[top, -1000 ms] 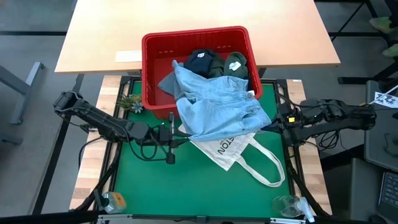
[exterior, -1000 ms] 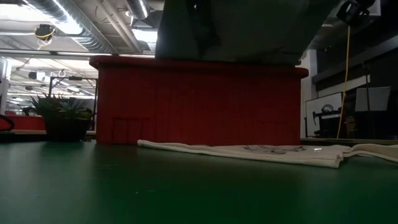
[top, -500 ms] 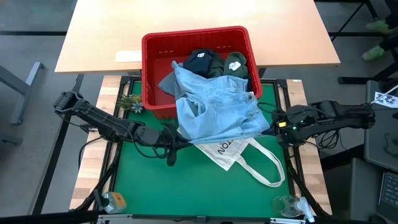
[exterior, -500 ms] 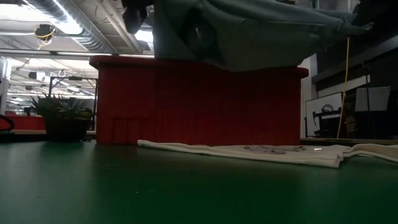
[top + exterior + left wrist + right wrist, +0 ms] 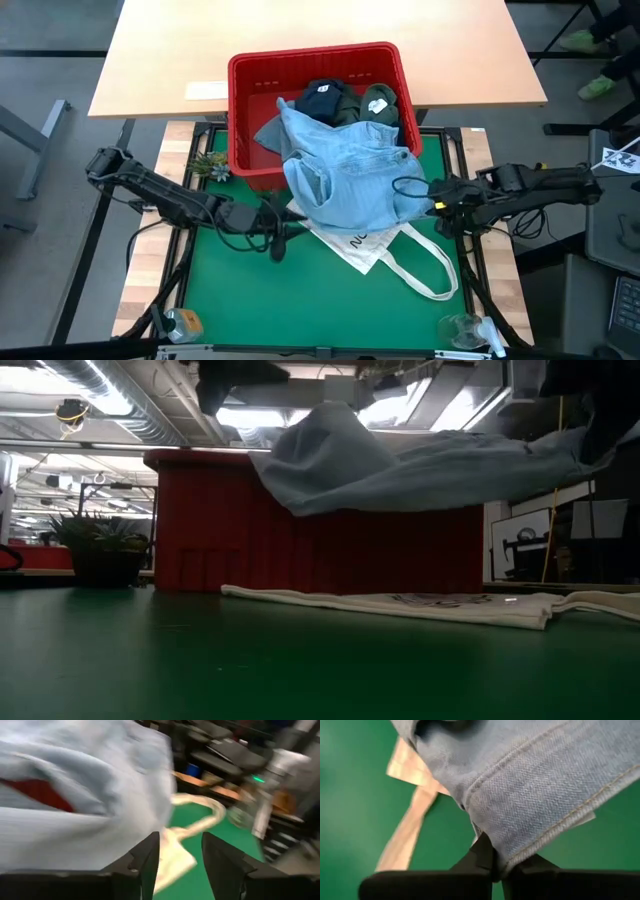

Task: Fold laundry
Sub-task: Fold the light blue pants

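Denim, light blue [image 5: 350, 185], is what you have in play: it spills out of the red slotted basket [image 5: 250, 90] at the far edge of the worktop [image 5: 300, 300] and drapes forward over the near rim, hanging above the green mat. In the low view the denim [image 5: 400, 470] sags in mid-air in front of the basket [image 5: 220, 530], clear of the mat.

Your right gripper [image 5: 437, 203] sits at the denim's right-hand edge, toward the worktop's right side, with its jaws pinched shut on a seamed hem of the cloth; the right wrist view shows the denim [image 5: 535, 780] nipped between the two dark fingers [image 5: 482, 852].

Your left gripper [image 5: 278, 222] is at the denim's lower left edge, toward the middle of the worktop. Its jaws stand apart, and the left wrist view shows a clear gap between the fingers [image 5: 147, 855] with nothing in it; the denim [image 5: 75, 795] lies just beyond them.

Still inside the basket, at its far side, you have a navy garment [image 5: 322, 98] and a dark olive one [image 5: 375, 102] lying side by side.

A white tote bag [image 5: 385, 245] with long handles lies flat on the mat under the denim, reaching toward the near right corner. A small potted plant [image 5: 209, 165] stands by the basket's left side.
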You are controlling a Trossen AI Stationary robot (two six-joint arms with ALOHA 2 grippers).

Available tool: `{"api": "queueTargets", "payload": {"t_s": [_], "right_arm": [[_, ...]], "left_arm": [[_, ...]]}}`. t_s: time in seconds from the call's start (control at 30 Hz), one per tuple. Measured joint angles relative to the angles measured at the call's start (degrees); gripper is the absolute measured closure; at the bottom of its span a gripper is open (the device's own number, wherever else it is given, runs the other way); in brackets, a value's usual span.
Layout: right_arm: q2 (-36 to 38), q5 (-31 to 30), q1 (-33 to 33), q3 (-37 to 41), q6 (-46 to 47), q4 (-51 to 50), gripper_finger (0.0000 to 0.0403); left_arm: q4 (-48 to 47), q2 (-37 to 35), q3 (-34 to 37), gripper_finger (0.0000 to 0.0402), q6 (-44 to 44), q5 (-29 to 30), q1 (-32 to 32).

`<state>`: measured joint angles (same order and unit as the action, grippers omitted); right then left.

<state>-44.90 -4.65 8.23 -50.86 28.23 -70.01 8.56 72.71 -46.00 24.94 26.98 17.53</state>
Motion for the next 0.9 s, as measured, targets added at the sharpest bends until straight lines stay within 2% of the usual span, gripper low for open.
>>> {"api": "queueTargets", "payload": {"t_s": [0.23, 0.43, 0.5, 0.7, 0.9], "right_arm": [[-2.2, -0.9, 0.0, 0.0, 0.0, -0.6, 0.0395], [-2.5, -0.9, 0.0, 0.0, 0.0, -0.6, 0.0389], [-2.5, -0.9, 0.0, 0.0, 0.0, -0.6, 0.039], [-2.5, -0.9, 0.0, 0.0, 0.0, -0.5, 0.0393], [-2.5, -0.9, 0.0, 0.0, 0.0, -0.5, 0.0389]], "left_arm": [[0.7, -0.3, 0.0, 0.0267, -2.2, 9.6, -6.5], [2.2, -1.4, 0.1, 0.0276, -3.0, 11.9, -14.2], [2.3, -1.5, 0.1, 0.0277, -2.6, 11.1, -16.8], [-2.0, -1.4, 0.1, 0.0278, 4.0, 1.7, -22.2], [-6.4, -1.4, 0.1, 0.0278, 6.5, 0.9, -24.1]]}}
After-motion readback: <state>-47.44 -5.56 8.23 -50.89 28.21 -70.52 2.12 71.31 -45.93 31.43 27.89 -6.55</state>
